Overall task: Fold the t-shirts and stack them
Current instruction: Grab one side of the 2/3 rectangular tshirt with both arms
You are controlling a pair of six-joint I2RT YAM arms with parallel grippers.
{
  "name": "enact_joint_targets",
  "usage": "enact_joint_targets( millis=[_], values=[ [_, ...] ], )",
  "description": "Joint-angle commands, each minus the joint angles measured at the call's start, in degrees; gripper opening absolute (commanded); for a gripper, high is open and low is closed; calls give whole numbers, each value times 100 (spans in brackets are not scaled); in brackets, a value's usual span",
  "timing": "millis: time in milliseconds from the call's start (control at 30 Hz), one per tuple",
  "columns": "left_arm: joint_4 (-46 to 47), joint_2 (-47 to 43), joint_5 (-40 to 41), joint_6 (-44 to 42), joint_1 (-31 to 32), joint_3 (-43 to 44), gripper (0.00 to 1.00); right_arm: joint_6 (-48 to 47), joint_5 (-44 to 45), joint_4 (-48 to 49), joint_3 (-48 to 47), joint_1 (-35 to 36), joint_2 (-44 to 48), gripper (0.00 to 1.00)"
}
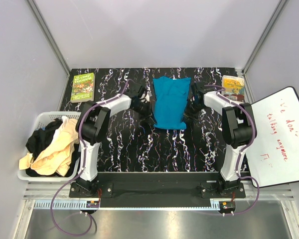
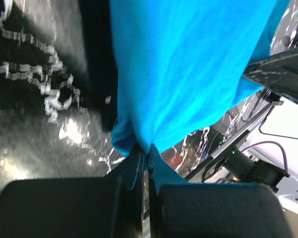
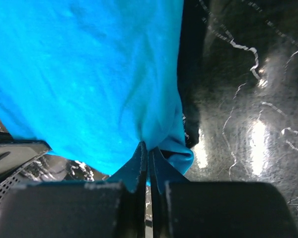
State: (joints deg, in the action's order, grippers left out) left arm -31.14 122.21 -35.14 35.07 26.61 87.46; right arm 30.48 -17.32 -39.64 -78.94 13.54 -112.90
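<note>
Two corners pinched | left hand (image 2: 148, 154) clamped on teal t-shirt (image 1: 170, 99) near-left corner | right hand (image 3: 149, 148) clamped on its near-right corner | shirt on bench (image 1: 124, 149)

This is a robotics lab test cell. A black marbled table (image 1: 124, 149) is boxed in by plain grey panel walls (image 1: 154, 30) on aluminium posts (image 1: 49, 37). Two robot arms, the left arm (image 1: 92, 124) and the right arm (image 1: 236, 127), are bolted down beside a slotted metal rail (image 1: 154, 204) at 6 o'clock, with purple cables (image 1: 52, 206) trailing from them. A whiteboard (image 1: 281, 134) with red handwriting sits at 3 o'clock.
</note>
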Motion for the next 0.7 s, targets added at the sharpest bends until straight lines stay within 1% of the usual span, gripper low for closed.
enact_joint_targets(
  millis=[0, 133, 433, 667],
  values=[
    [134, -864, 42, 18, 55, -272, 0, -24, -315, 35, 45, -9, 637, 1],
    [46, -1191, 16, -9, 168, -501, 0, -130, -377, -149, 264, -18, 849, 1],
    [-235, -1086, -134, -105, 669, -1099, 0, -428, -658, -439, 686, -9, 594, 1],
    [-472, -1279, -46, -97, 942, -1574, 0, -525, -913, -624, 1143, -9, 629, 2]
  ],
)
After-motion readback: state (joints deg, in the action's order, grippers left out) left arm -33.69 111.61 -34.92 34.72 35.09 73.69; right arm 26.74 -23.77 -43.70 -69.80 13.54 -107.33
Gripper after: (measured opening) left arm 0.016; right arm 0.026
